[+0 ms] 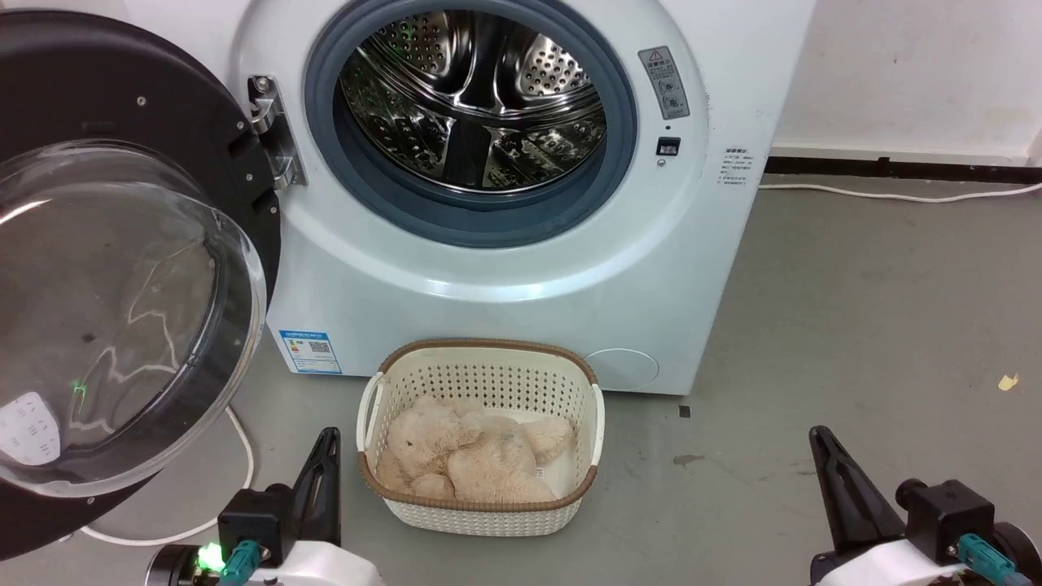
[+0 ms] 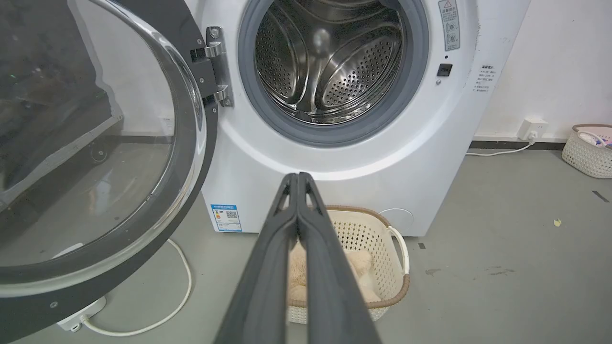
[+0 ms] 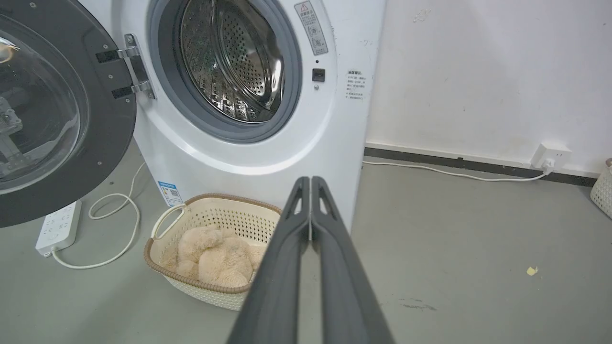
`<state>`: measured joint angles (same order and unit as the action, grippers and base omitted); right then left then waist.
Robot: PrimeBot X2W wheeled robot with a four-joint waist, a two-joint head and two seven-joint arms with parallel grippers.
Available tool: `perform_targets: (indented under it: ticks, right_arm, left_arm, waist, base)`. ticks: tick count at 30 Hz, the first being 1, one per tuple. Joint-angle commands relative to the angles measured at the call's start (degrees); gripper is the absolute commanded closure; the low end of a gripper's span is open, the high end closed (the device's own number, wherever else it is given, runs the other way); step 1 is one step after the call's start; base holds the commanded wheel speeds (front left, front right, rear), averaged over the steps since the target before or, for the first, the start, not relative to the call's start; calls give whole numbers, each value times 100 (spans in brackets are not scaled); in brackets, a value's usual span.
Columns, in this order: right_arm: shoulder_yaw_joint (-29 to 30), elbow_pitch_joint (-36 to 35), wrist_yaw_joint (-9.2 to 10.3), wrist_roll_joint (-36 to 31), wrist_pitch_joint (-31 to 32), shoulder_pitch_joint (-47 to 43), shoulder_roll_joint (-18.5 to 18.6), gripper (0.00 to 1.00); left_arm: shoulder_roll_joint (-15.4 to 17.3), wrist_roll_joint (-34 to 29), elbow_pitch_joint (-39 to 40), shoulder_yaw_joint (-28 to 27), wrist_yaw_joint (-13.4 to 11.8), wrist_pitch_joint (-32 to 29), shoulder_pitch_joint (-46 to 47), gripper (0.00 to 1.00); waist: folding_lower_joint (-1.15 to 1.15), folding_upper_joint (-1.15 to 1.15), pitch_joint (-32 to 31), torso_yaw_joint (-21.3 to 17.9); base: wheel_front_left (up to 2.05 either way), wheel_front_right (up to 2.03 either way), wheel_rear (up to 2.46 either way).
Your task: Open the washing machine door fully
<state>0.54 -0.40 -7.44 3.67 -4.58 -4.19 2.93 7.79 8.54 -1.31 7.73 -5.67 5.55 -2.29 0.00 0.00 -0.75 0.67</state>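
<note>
Left end effector (image 1: 330,436), right end effector (image 1: 817,433) closed, empty.

You have bright, even, diffuse indoor light, with only soft shadows on the floor (image 1: 855,325). Watch the washing machine door (image 1: 122,309): its glass dome carries white glare streaks and reflections. The steel drum (image 1: 472,98) glints hard. Your wrist views bow straight edges toward the borders; focus is sharp near and far.

No wording is legible. The washing machine (image 1: 488,309) carries a grey sticker (image 1: 663,81) with a warning triangle at the upper right of its front. A blue label (image 1: 310,351) with a QR code sits at its lower left. Small print (image 1: 734,166) on its right edge is too fine to read.
</note>
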Motion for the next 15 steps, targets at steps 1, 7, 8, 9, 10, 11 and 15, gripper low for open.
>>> perform_targets:
  ticks: [1,7,8,9,10,11,15]
  right_arm:
    - [-12,16,-3,-56,39,84,-3,100]
    - [-17,18,-3,-91,85,121,-3,100]
    - [-17,19,-3,-96,93,127,-3,100]
    - [-18,19,-3,-102,101,133,-3,100]
    - [-19,20,-3,-108,108,140,-3,100]
    - [-20,20,-3,-114,116,146,-3,100]
    - [-23,22,-3,-137,147,170,-3,100]
  left_arm:
    - [-47,-83,28,-66,52,-31,79,100]
    - [-96,-168,39,-145,109,-89,96,100]
    - [-105,-183,41,-158,118,-99,99,100]
    - [-113,-197,43,-171,128,-108,102,100]
    - [-121,-211,45,-184,138,-118,104,100]
    - [-129,-225,47,-197,147,-128,107,100]
    - [-162,-282,55,-249,185,-166,118,100]
  waist:
    - [0,0,3,-2]
    - [0,0,11,-9]
    - [0,0,12,-11]
    - [0,0,13,-12]
    - [0,0,15,-13]
    - [0,0,16,-14]
    - [0,0,21,-19]
  base:
    - [0,0,0]
    - [0,0,0]
    - [0,0,0]
    - [0,0,0]
    - [0,0,0]
    - [0,0,0]
    - [0,0,0]
